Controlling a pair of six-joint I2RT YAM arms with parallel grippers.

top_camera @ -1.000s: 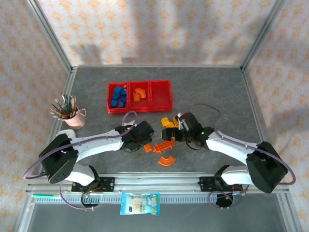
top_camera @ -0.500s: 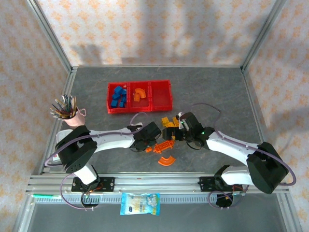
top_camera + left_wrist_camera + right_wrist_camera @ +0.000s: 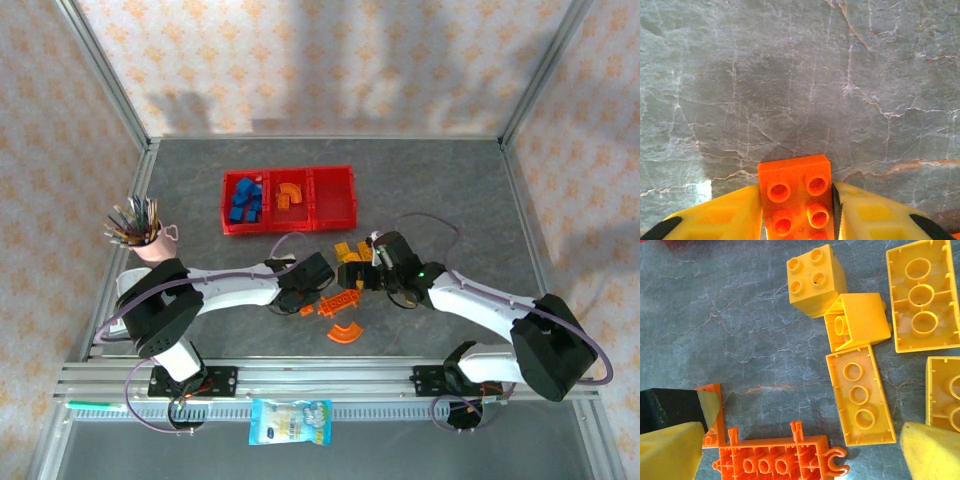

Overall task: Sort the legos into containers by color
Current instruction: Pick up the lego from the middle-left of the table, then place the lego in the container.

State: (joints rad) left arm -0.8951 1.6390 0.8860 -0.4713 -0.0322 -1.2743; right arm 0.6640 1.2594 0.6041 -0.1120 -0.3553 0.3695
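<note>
In the left wrist view my left gripper [image 3: 796, 191] is shut on a small orange brick [image 3: 796, 195], a yellow finger [image 3: 725, 215] against each side, just above the stone table. From above, the left gripper [image 3: 309, 297] sits beside an orange strip [image 3: 340, 301] and an orange arc [image 3: 346, 332]. My right gripper [image 3: 362, 279] stands open and low over several yellow bricks [image 3: 860, 395] and the orange strip with clips [image 3: 775, 457]. The red tray of containers [image 3: 290, 170] holds blue bricks [image 3: 245, 200] on the left and orange pieces [image 3: 289, 195] in the middle.
A pink cup of pens [image 3: 150, 240] stands at the left, near the left arm's elbow. More yellow bricks [image 3: 922, 292] lie close together on the right of the right wrist view. A blue and white packet [image 3: 290, 420] lies in front of the arm bases.
The left arm reached further right, then its gripper closed on the small orange brick. The right arm and its open gripper have not moved.
</note>
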